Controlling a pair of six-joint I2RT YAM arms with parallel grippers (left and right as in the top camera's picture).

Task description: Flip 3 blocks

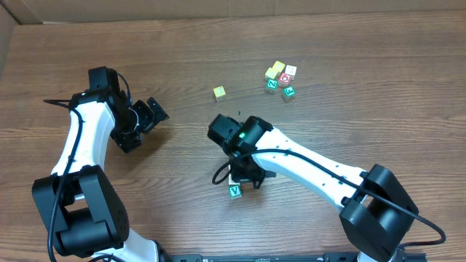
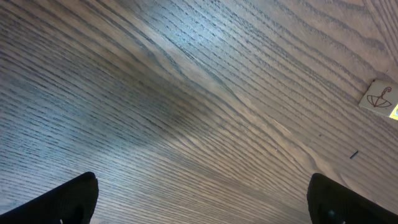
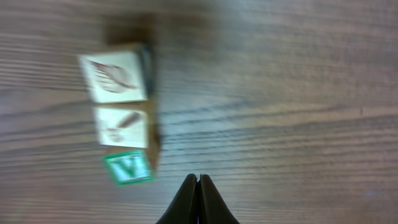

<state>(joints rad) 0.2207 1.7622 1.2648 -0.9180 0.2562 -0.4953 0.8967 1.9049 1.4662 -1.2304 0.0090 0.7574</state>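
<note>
Three blocks lie in a touching row in the right wrist view: a white-faced block [image 3: 114, 76] with a brown mark, a second white-faced block [image 3: 122, 127], and a green block [image 3: 128, 167] with a green V on white. My right gripper [image 3: 198, 178] is shut and empty, its tip just right of the green block and apart from it. From overhead the green block [image 1: 234, 191] shows below my right gripper [image 1: 246, 175], which hides most of the other two. My left gripper [image 2: 202, 208] is open over bare wood, and it sits far left in the overhead view [image 1: 151, 115].
A cluster of small cubes [image 1: 280, 78], yellow, red-faced and green, lies at the back right. A single yellow cube [image 1: 219, 92] sits at the back middle. A pale cube with an umbrella drawing [image 2: 377, 98] shows at the right edge of the left wrist view.
</note>
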